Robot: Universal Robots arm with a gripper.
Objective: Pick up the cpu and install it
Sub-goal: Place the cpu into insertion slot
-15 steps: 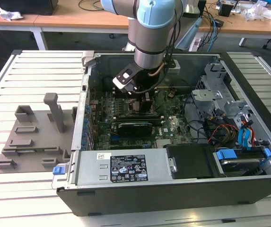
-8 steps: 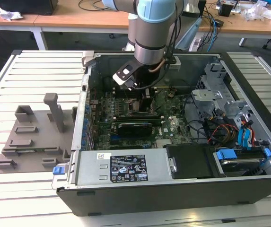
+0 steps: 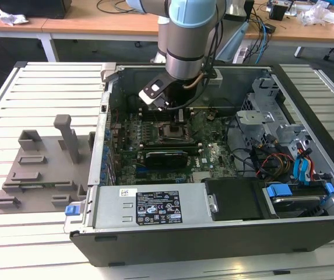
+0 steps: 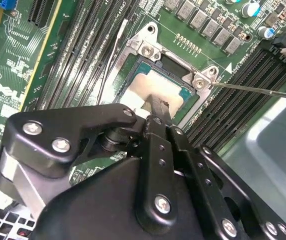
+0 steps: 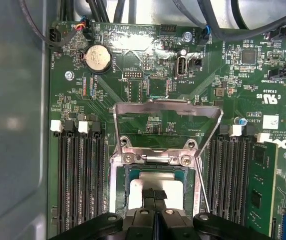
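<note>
The cpu (image 4: 158,86) is a flat square chip with a silver-grey top, lying inside the motherboard socket frame (image 4: 147,49); the first wrist view shows the same cpu (image 5: 173,187) below the raised metal load plate (image 5: 165,117). My gripper (image 4: 157,103) stands over the chip's middle with its two thin black fingers pressed together, and the tips (image 5: 155,193) are at the chip's top. I cannot tell whether they touch it. In the exterior view the gripper (image 3: 176,118) reaches down into the open computer case over the socket (image 3: 172,130).
Memory slots (image 5: 78,175) flank the socket on both sides, and a thin latch lever (image 4: 252,89) sticks out beside it. The case holds a power supply (image 3: 149,207) and a drive cage (image 3: 271,116). A grey fixture tray (image 3: 38,169) lies on the slatted table at the exterior view's left.
</note>
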